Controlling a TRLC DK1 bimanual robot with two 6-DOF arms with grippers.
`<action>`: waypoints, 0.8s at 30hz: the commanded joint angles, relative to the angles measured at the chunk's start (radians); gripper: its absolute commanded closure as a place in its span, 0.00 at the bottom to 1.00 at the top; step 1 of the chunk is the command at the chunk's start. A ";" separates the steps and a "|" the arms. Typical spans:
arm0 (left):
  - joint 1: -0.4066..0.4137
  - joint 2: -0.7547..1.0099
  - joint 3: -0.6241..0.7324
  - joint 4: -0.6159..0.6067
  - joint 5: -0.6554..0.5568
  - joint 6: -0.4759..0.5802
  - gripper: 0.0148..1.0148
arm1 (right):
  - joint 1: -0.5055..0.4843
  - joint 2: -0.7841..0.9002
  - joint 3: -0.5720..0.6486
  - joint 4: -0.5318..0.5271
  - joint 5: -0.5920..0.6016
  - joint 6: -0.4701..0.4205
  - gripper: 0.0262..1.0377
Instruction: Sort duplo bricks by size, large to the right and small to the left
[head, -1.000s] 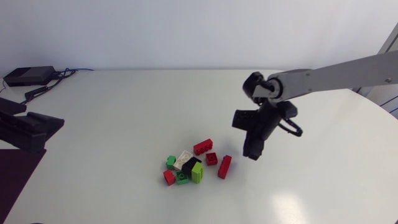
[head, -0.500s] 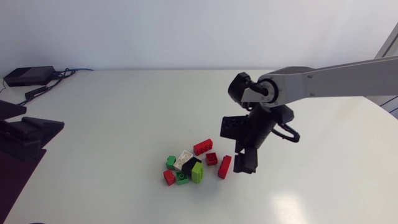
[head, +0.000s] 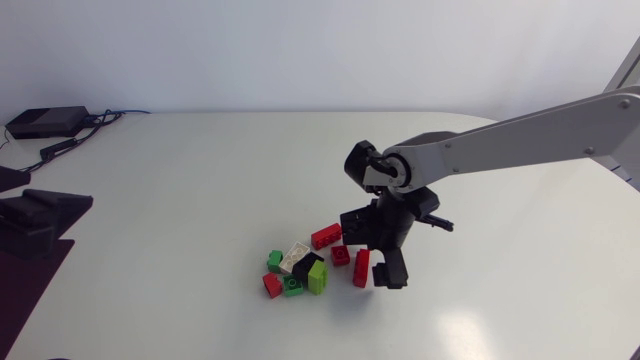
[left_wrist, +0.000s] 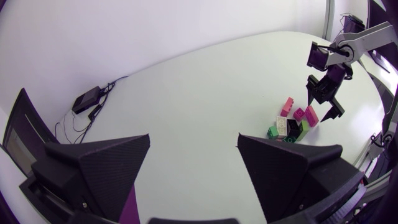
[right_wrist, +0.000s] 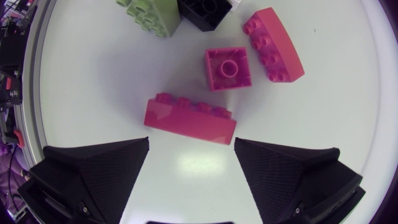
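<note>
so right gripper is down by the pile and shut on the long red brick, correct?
Not shut. The right gripper is open: in the right wrist view the long red brick lies on the table just ahead of the fingers, and neither touches it. It is down by the pile, yes.

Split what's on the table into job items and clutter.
Job: long red brick; mixed brick pile beside it.
Lying about: black box and its cables, at the table's far left corner.
</note>
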 joint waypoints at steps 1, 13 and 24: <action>0.007 0.004 0.003 0.009 0.003 0.019 0.03 | 0.012 0.030 0.051 0.006 0.010 -0.045 0.04; 0.007 0.016 -0.017 0.030 0.005 0.022 0.03 | 0.046 0.036 0.048 -0.001 0.010 -0.056 0.04; 0.007 -0.001 -0.018 0.023 0.005 0.017 0.03 | 0.056 0.045 -0.070 0.091 -0.009 -0.016 0.18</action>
